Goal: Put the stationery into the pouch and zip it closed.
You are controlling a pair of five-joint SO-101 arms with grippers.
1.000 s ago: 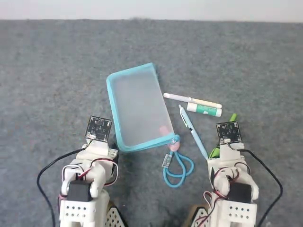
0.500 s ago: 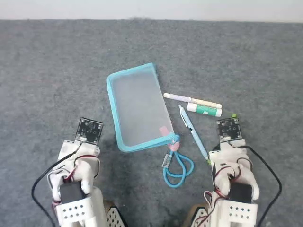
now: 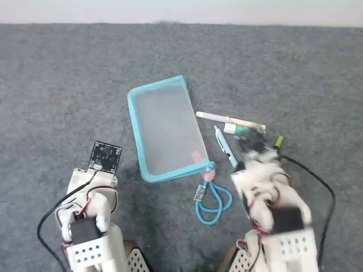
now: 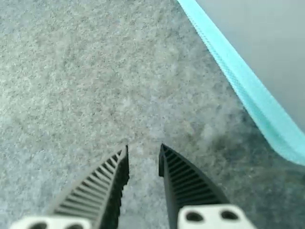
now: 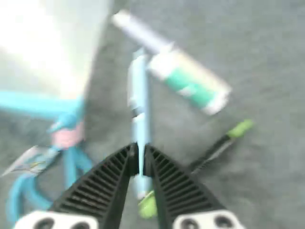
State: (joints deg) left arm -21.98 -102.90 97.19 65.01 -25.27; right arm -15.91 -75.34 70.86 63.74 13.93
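On the grey carpet (image 3: 62,73) the pouch (image 3: 165,127) lies flat between the two arms with none of the stationery in it yet. Blue pen (image 5: 138,90), glue stick (image 5: 188,83), pale pen (image 5: 138,31) and green marker (image 5: 224,140) all sit loose just beside it on the right arm's side. We read the step in hand as the first pick, the blue pen. Right gripper (image 5: 138,153) hangs right over that pen's near half, jaws almost together with just a sliver of gap, nothing held. To do it well we'd open the jaws wider before dropping and keep them straddling the barrel crosswise. We'd grip around the barrel's middle so it doesn't tip, clear of the glue stick near its far end. Strap (image 5: 28,191) and pink zip pull (image 5: 64,136) lie close by too (easy to snag). Left gripper (image 4: 143,157) sits low over bare carpet near the pouch's teal edge (image 4: 248,90), jaws a little apart, empty. We'd want it pinning that edge for the insertion. We can't tell whether the zip is open.

Against the earlier frames, the right arm has swung forward and toward the pouch and is now over the pen. Left arm matches half a second ago, pulled back and outward from a second ago. Pouch and stationery unmoved
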